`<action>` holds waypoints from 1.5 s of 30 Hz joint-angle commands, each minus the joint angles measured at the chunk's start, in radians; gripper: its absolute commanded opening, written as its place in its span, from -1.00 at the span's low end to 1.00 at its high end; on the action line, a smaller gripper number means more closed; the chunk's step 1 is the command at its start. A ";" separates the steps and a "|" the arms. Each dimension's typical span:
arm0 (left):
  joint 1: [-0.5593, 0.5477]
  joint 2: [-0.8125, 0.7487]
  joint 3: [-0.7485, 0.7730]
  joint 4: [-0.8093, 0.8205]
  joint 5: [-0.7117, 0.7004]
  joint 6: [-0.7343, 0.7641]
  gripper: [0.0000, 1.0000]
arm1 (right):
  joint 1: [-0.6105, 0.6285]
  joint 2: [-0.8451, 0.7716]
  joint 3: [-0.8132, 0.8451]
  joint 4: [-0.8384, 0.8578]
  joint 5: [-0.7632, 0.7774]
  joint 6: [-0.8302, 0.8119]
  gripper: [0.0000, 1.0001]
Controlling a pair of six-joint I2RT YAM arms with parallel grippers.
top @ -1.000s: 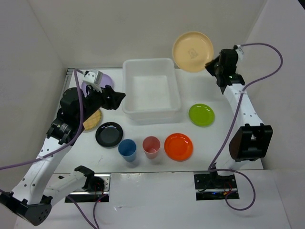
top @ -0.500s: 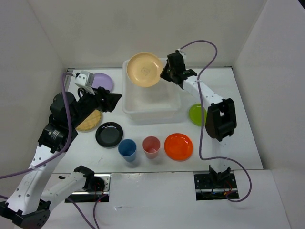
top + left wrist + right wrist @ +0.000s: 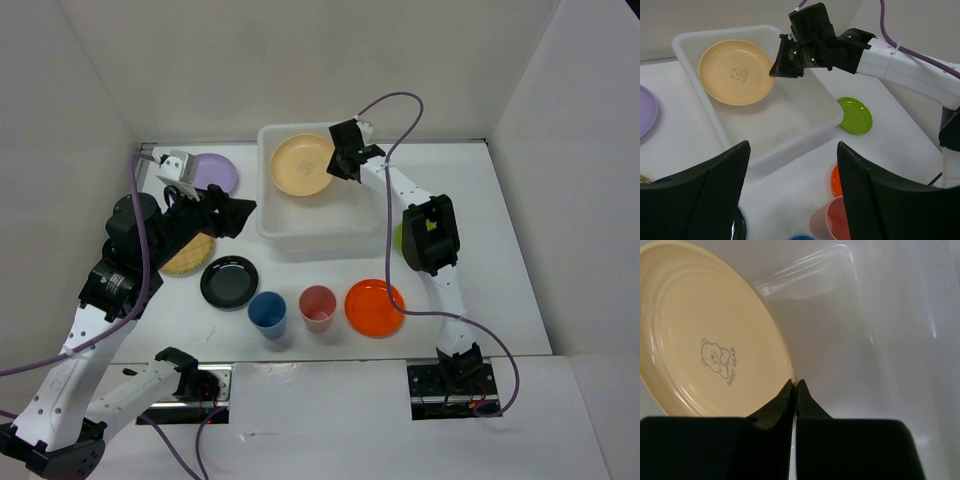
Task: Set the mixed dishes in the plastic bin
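**Right gripper holds the peach plate inside the bin; left gripper empty.**

The right gripper point(image 3: 794, 387) has its fingers pinched nearly together on the right rim of the peach plate point(image 3: 303, 165). The plate sits tilted within the walls of the plastic bin point(image 3: 320, 212), at the far left end. Whether it rests on the bin floor cannot be told. The left gripper point(image 3: 238, 212) hovers just left of the bin with its fingers spread wide and nothing between them. On the table outside the bin are the lilac plate point(image 3: 215, 172) at far left, the woven plate point(image 3: 190, 255) and the black plate point(image 3: 229, 281). The blue cup point(image 3: 267, 312), pink cup point(image 3: 318, 306) and orange plate point(image 3: 374, 306) stand in a near row. The green plate point(image 3: 855, 115) lies right of the bin.
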 commanded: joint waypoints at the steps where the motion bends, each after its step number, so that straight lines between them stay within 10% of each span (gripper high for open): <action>1: 0.004 -0.007 0.014 0.009 0.013 -0.007 0.54 | 0.010 0.035 0.103 -0.038 0.054 -0.007 -1.00; 15: 0.004 -0.007 0.014 0.009 0.022 0.002 0.60 | 0.010 0.089 0.236 -0.135 0.074 -0.043 -0.09; 22: 0.004 0.031 0.034 0.000 0.032 0.011 0.62 | 0.010 -0.168 0.298 -0.228 0.100 -0.074 0.25; 33: 0.028 0.152 0.066 -0.021 -0.183 -0.090 0.65 | -0.196 -0.921 -0.602 -0.003 -0.045 0.035 0.43; 38: 0.260 0.304 0.137 0.016 -0.177 -0.266 0.65 | -0.234 -0.994 -0.724 -0.003 -0.036 -0.002 0.43; 45: 0.642 0.589 0.109 0.236 0.255 -0.478 0.30 | -0.279 -1.051 -0.839 0.017 -0.114 -0.022 0.43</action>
